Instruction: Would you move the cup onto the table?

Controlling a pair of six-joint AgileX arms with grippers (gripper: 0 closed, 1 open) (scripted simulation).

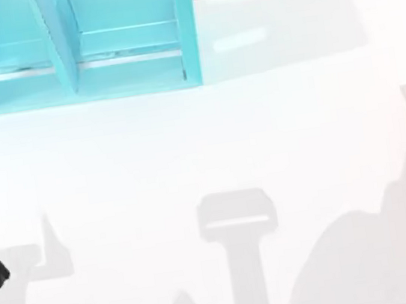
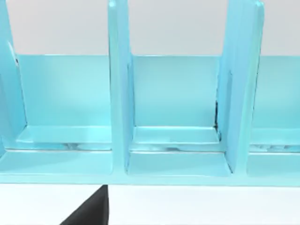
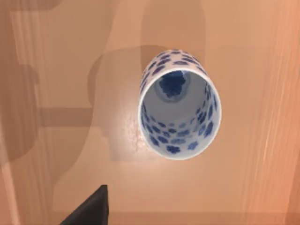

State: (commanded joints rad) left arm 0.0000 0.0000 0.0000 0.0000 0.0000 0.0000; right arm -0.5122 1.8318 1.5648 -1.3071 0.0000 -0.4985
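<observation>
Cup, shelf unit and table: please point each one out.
cup (image 3: 178,112): right wrist view, on its speckled inner wall.
shelf unit (image 1: 59,43): top view, on the divider between two compartments.
table (image 1: 186,139): top view, on bare white surface.

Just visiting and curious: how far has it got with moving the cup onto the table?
Nothing looks done yet. The right wrist view looks down into the cup, upright on a brown wooden surface, with nothing gripping it. The white table beside the teal shelf bears no cup. Grasping, carrying and setting down all remain.
</observation>
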